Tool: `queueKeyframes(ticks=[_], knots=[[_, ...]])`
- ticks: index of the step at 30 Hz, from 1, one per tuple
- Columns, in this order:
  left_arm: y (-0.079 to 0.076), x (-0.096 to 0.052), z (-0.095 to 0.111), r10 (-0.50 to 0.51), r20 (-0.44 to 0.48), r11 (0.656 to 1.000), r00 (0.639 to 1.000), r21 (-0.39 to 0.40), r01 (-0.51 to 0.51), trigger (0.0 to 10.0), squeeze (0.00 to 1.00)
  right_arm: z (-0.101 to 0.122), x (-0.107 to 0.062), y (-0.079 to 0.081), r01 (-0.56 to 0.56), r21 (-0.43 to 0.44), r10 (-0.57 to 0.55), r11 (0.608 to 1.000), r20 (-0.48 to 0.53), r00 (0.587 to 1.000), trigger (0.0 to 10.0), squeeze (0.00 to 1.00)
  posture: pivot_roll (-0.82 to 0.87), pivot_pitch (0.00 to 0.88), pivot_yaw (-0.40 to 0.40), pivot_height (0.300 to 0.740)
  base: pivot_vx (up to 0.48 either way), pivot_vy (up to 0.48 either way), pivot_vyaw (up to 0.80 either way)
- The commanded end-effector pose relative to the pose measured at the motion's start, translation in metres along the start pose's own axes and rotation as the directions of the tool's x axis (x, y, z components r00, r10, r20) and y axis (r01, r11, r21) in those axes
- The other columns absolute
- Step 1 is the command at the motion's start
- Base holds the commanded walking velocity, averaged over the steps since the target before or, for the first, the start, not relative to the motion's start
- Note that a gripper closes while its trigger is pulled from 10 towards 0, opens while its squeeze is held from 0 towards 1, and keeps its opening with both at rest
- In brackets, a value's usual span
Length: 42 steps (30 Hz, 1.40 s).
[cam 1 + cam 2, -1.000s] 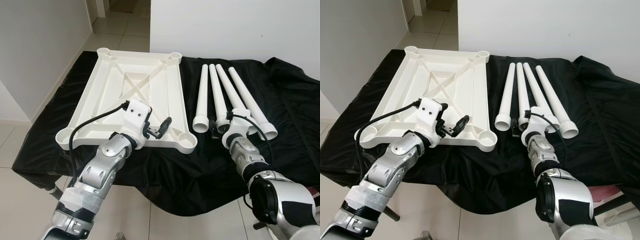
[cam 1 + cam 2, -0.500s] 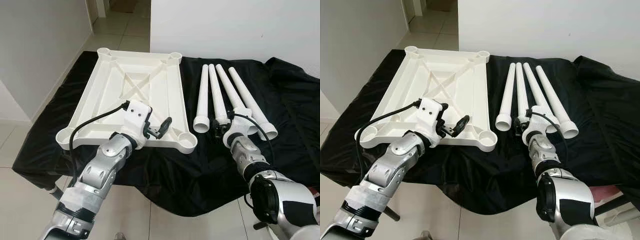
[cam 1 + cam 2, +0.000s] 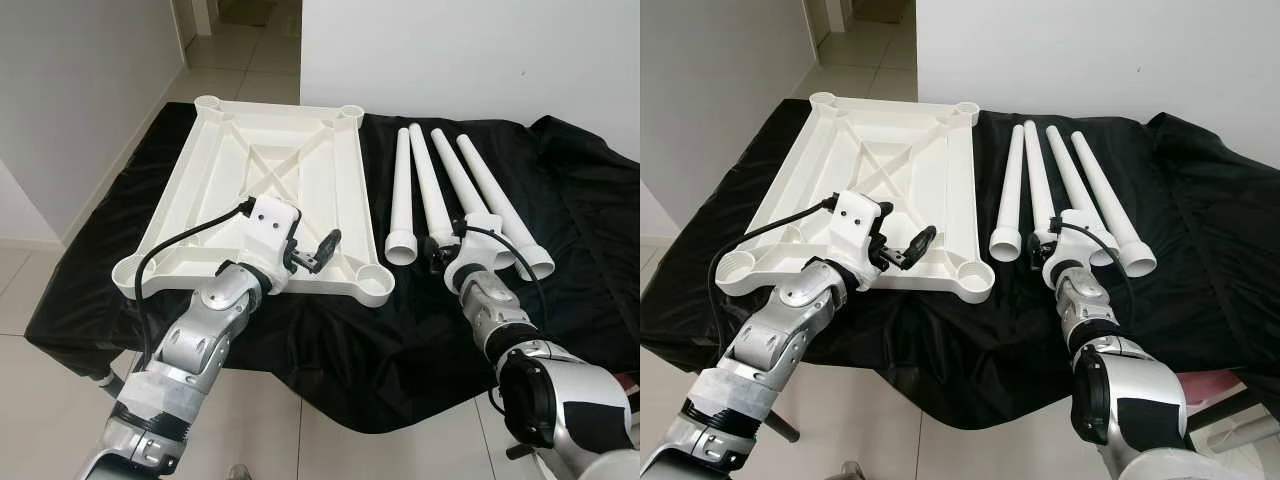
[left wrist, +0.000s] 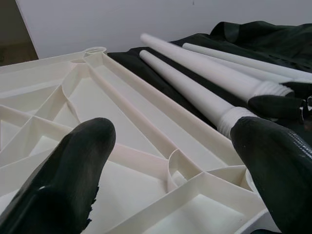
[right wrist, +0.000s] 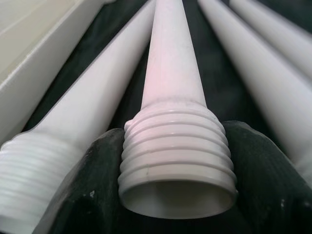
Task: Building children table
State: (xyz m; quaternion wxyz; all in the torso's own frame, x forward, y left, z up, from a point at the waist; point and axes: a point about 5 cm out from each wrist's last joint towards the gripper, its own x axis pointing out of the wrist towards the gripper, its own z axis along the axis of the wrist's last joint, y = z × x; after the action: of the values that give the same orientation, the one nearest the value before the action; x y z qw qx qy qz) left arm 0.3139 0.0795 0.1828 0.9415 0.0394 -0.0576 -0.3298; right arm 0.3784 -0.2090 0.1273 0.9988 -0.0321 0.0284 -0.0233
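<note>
Legs: 4 white tapered table legs lie side by side on the black cloth (image 3: 330,350) that covers the table, just right of the upturned white tabletop (image 3: 255,190). The right end effector (image 5: 175,170) has its 2 fingers closed around the threaded end of the second leg (image 3: 425,185) from the left, with a finger on each side of the thread. Compared with 1 second ago, this leg has swung a little: its far tip now sits closer to the leftmost leg (image 3: 402,190), and a gap has opened toward the third leg (image 3: 462,180). I judge from this that the grip has taken hold and the leg is starting to come free of the row.

The left end effector (image 3: 318,250) hovers over the near right part of the tabletop, fingers spread wide and holding nothing, near the corner socket (image 3: 372,285). It has drifted slightly, otherwise unchanged.

No leg is screwed in yet, so the build is at its start. The likely next need is to carry the gripped leg to a socket.
</note>
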Motion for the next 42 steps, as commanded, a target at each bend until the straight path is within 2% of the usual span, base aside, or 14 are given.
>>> queueKeyframes(ticks=[1, 6, 10, 13, 19, 21, 23, 27, 28, 30, 31, 34, 37, 42], knots=[[0.003, 0.002, 0.003, -0.069, 0.003, 0.998, 0.998, 0.007, 0.069, 10.0, 0.00, 0.014, 0.003, 0.000, 0.024, -0.085, -0.017, 0.996, 0.079, 0.997, 10.0, 0.00, 0.07, 0.031, -0.056, 0.740, 0.000, 0.000, 0.00], [0.008, 0.006, 0.006, -0.053, 0.006, 0.999, 0.999, 0.005, 0.053, 10.0, 0.00, 0.015, 0.001, -0.003, 0.073, -0.085, -0.063, 0.994, 0.112, 0.992, 10.0, 0.00, 0.07, 0.038, -0.051, 0.740, 0.000, 0.000, 0.00], [0.010, 0.009, 0.009, -0.054, 0.012, 0.998, 0.998, 0.009, 0.054, 10.0, 0.00, 0.016, 0.000, 0.000, 0.009, -0.015, -0.007, 1.000, 0.129, 0.992, 10.0, 0.00, 0.06, 0.043, -0.052, 0.740, 0.000, 0.000, 0.00], [0.011, 0.014, 0.013, -0.061, 0.024, 0.998, 0.998, 0.020, 0.061, 10.0, 0.00, 0.025, -0.002, 0.003, -0.022, -0.026, 0.027, 0.999, 0.226, 0.974, 10.0, 0.00, 0.06, 0.043, -0.052, 0.740, 0.000, 0.000, 0.00], [-0.001, 0.024, 0.027, -0.165, 0.096, 0.982, 0.982, -0.076, 0.172, 10.0, 0.00, 0.044, -0.012, 0.017, -0.143, 0.022, 0.119, 0.989, 0.441, 0.890, 10.0, 0.00, 0.05, 0.040, -0.049, 0.740, 0.000, 0.000, 0.00], [-0.005, 0.025, 0.029, -0.194, 0.104, 0.974, 0.975, -0.100, 0.204, 10.0, 0.00, 0.046, -0.014, 0.021, -0.166, 0.010, 0.143, 0.986, 0.466, 0.873, 10.0, 0.00, 0.05, 0.040, -0.049, 0.740, 0.000, 0.000, 0.00], [-0.011, 0.031, 0.035, -0.287, 0.119, 0.940, 0.950, -0.157, 0.304, 10.0, 0.06, 0.050, -0.018, 0.033, -0.218, -0.043, 0.210, 0.975, 0.500, 0.840, 10.0, 0.00, 0.04, 0.040, -0.044, 0.740, 0.000, 0.000, 0.00], [-0.012, 0.032, 0.036, -0.300, 0.120, 0.934, 0.946, -0.165, 0.317, 10.0, 0.06, 0.050, -0.018, 0.035, -0.227, -0.051, 0.221, 0.973, 0.503, 0.835, 10.0, 0.00, 0.04, 0.040, -0.044, 0.740, 0.000, 0.000, 0.00], [-0.012, 0.032, 0.042, -0.334, 0.143, 0.913, 0.932, -0.197, 0.358, 10.0, 1.00, 0.050, -0.020, 0.040, -0.252, -0.073, 0.253, 0.965, 0.509, 0.823, 10.0, 0.00, 0.03, 0.039, -0.036, 0.740, 0.000, 0.000, 0.00], [-0.012, 0.034, 0.048, -0.354, 0.169, 0.894, 0.920, -0.229, 0.386, 10.0, 1.00, 0.051, -0.022, 0.044, -0.269, -0.097, 0.279, 0.958, 0.517, 0.809, 10.0, 0.00, 0.03, 0.039, -0.036, 0.740, 0.000, 0.000, 0.00], [-0.006, 0.039, 0.065, -0.379, 0.228, 0.836, 0.897, -0.332, 0.438, 10.0, 0.00, 0.053, -0.026, 0.058, -0.329, -0.137, 0.349, 0.934, 0.532, 0.771, 10.0, 0.00, 0.03, 0.039, -0.029, 0.740, 0.000, 0.000, 0.00], [-0.003, 0.040, 0.070, -0.384, 0.244, 0.817, 0.890, -0.359, 0.451, 10.0, 0.00, 0.054, -0.028, 0.062, -0.351, -0.148, 0.373, 0.925, 0.539, 0.755, 10.0, 0.00, 0.03, 0.039, -0.029, 0.740, 0.000, 0.000, 0.00], [0.003, 0.043, 0.080, -0.397, 0.285, 0.765, 0.872, -0.422, 0.486, 10.0, 0.00, 0.055, -0.032, 0.073, -0.400, -0.175, 0.426, 0.900, 0.550, 0.718, 10.0, 0.00, 0.02, 0.036, -0.025, 0.740, 0.000, 0.000, 0.00], [0.010, 0.051, 0.072, -0.381, 0.237, 0.767, 0.894, -0.458, 0.448, 10.0, 0.00, 0.054, -0.039, 0.085, -0.473, -0.207, 0.501, 0.856, 0.557, 0.662, 10.0, 0.00, 0.03, 0.030, -0.024, 0.740, 0.000, 0.000, 0.00]])
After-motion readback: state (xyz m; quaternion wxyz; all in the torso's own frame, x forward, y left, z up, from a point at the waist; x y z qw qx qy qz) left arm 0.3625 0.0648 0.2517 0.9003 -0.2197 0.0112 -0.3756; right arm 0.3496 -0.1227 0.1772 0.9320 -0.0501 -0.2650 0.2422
